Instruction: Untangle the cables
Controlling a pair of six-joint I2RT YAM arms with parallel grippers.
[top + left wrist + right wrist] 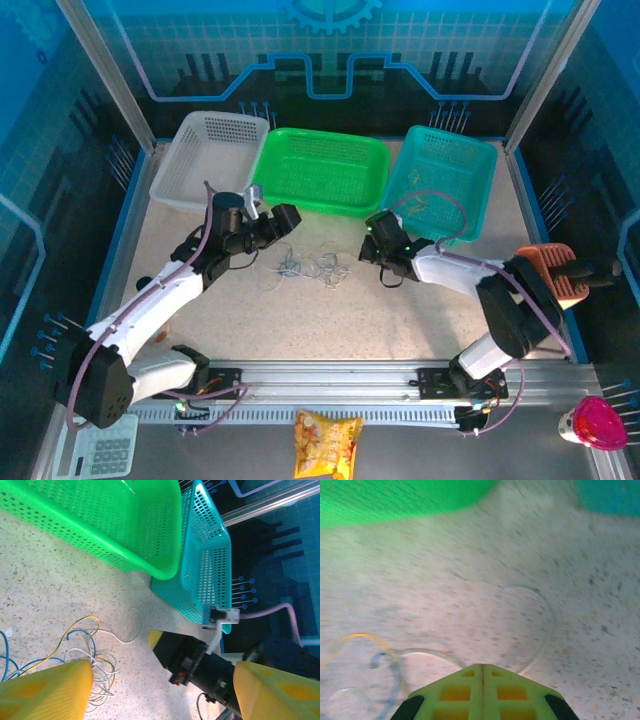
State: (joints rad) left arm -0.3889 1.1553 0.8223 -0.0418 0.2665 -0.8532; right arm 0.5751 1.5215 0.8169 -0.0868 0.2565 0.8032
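**Two claws flank the tangle, the right one shut and empty near a white strand**

Several thin cables point(315, 265), yellowish, white and blue-grey, lie clumped on the speckled table point(420, 330), in front of the green basket point(320, 170) and between the two arms. The clump spreads mostly side to side.

From its right end a white strand point(540, 625) loops out across the table towards the right claw point(482, 671). That claw's yellow fingers are pressed flat together, and the strand seems to run in to the tip from both sides, but it lies loose on the table behind rather than pinched there. The coming move turns on this: the bulk of the tangle lies to the left of the right claw, so drawing the strand free would mean pulling rightwards, away from the clump and towards the teal basket point(440, 185) side.

The left claw point(165, 680) stands wide, holding nothing. In its wrist view the tangle sits by its left finger, not between the two. From above, it point(280, 225) hangs over the clump's far left corner, so it is the arm better placed to pin the rest.

The left arm reaches forward and inward from its base, wrist tipped towards the centre. The right arm is folded at the elbow out to the right, its forearm running leftwards to a low wrist point(378, 258) just above the table
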